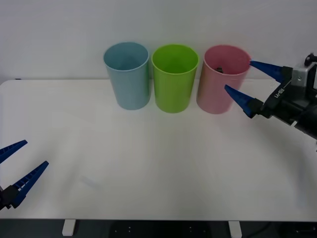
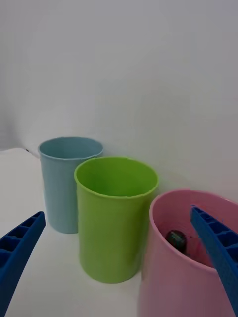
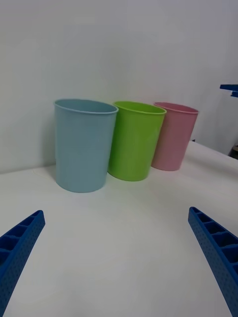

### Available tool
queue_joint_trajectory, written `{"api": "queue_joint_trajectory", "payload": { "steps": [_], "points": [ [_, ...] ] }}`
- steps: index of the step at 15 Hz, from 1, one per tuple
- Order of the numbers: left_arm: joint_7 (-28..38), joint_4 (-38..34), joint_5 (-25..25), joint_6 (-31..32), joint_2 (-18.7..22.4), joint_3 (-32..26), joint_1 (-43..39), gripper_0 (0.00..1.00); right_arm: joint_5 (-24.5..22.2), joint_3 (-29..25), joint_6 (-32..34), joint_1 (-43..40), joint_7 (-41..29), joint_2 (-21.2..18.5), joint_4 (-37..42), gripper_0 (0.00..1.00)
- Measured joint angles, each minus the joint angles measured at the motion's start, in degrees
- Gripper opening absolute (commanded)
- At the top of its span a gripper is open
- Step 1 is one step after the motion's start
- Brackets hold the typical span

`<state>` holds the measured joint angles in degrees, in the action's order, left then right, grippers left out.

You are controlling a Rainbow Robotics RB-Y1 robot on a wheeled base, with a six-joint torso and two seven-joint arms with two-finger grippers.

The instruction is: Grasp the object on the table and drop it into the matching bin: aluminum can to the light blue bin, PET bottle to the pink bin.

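Left gripper (image 1: 14, 170) sits nearest the front cam, low at approx 8 o'clock of the table (image 1: 148, 168), blue ribbed fingers spread wide w/ nothing between them, parked near the front edge. Its wrist cam looks across bare white tabletop at all three bins in a row. Right gripper (image 1: 244, 82) is up at approx 2 o'clock, jaws also wide apart and empty, one finger (image 1: 265, 68) level w/ the pink bin (image 1: 220, 84) rim just beside it, the other finger (image 1: 237, 97) lower, beside the bin's wall on its right side. PET bottle (image 2: 176, 239) lies inside the pink bin, seen in the right wrist cam as a dark green-ish rounded shape low against the inner wall; front cam gives just a small dark spot (image 1: 220, 70) inside the rim, so can't tell its exact pose. Bins stand upright along the far edge at approx 12 o'clock, close together: light blue bin (image 1: 128, 74) on the left, lime green bin (image 1: 174, 77) in the middle, pink one on the right. Green and pink look nearly touching; blue and green just beside each other. Wall behind is plain white.
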<state>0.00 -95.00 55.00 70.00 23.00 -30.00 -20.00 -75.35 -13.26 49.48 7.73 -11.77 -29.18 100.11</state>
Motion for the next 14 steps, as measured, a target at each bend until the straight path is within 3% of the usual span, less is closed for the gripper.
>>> {"api": "queue_joint_trajectory", "payload": {
  "steps": [5, 11, 14],
  "points": [
    [0.0, 0.0, 0.0, 0.0, 0.0, 0.0, 0.0, 1.0, 2.38, -4.44, 6.21, -5.88, 7.92, 0.79, 0.1, 1.0],
    [0.0, 0.0, 0.0, 0.0, 0.0, 0.0, 0.0, 1.0, 2.47, -12.89, 17.2, -11.9, 8.04, 4.34, 0.12, 1.0],
    [0.0, 0.0, 0.0, 0.0, 0.0, 0.0, 0.0, 1.0, 2.91, -14.37, 18.32, -15.3, 7.53, 4.48, 1.35, 1.0]
  ]
}}
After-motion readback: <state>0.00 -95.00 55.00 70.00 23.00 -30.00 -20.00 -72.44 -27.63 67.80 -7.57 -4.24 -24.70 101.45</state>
